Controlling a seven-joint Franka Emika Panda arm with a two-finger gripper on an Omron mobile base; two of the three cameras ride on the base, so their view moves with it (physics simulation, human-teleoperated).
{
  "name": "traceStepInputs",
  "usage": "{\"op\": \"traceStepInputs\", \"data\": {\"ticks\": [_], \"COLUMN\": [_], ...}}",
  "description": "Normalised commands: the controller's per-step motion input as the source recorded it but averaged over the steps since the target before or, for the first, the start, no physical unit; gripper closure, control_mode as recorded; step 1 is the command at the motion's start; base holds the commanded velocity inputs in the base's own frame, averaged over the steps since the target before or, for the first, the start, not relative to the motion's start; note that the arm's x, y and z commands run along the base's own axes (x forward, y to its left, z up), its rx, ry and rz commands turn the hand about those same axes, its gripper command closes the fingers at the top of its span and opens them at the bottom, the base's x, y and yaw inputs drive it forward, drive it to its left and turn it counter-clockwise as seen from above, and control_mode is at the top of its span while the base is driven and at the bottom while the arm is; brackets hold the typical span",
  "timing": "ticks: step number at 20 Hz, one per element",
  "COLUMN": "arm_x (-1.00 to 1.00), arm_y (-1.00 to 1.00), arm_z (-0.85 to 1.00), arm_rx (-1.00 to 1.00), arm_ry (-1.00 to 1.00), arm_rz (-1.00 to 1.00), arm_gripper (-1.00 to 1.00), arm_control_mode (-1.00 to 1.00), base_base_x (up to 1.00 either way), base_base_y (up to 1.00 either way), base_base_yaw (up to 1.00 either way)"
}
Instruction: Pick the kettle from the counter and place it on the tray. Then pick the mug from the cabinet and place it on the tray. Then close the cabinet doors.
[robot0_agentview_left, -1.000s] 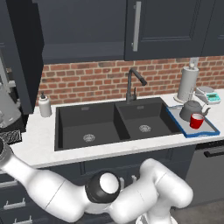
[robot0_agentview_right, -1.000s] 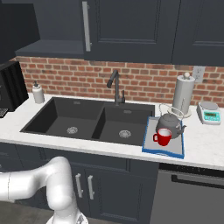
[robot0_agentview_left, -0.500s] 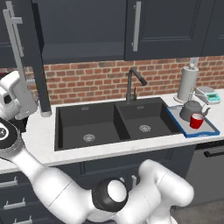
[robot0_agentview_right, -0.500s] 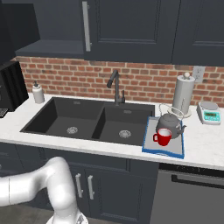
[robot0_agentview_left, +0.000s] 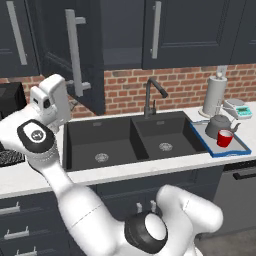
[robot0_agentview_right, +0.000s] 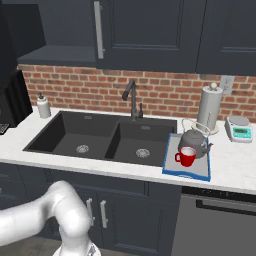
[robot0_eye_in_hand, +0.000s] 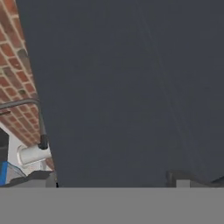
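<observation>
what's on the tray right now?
The tray holds the kettle toward the back and the red mug in front of it. Much of the tray floor is not covered by them; blue rim visible.

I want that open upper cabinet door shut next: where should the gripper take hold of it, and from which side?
Probably the long vertical silver bar handle on the open cabinet door. It stands proud of the flat panel on posts, so the open gripper could straddle it from the front, or simply push the panel's outer face.
</observation>
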Motion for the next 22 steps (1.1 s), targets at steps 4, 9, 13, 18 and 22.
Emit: {"op": "traceStepInputs", "data": {"ticks": [4, 9, 13, 18, 22], "arm_x": [0.26, 0.36, 0.4, 0.48, 0.51], "arm_y": [-0.97, -0.94, -0.9, -0.82, -0.77], "arm_z": [0.21, 0.21, 0.22, 0.27, 0.26], "arm_rx": [0.02, 0.03, 0.03, 0.03, 0.04], "arm_ry": [0.01, 0.02, 0.03, 0.03, 0.02], "arm_rz": [0.0, 0.0, 0.0, 0.0, 0.0], "arm_gripper": [-1.0, -1.0, -1.0, -1.0, -1.0], "arm_control_mode": [-1.0, -1.0, -1.0, -1.0, -1.0], "base_base_x": [0.0, 0.0, 0.0, 0.0, 0.0], "base_base_y": [0.0, 0.0, 0.0, 0.0, 0.0], "base_base_yaw": [0.0, 0.0, 0.0, 0.0, 0.0]}}
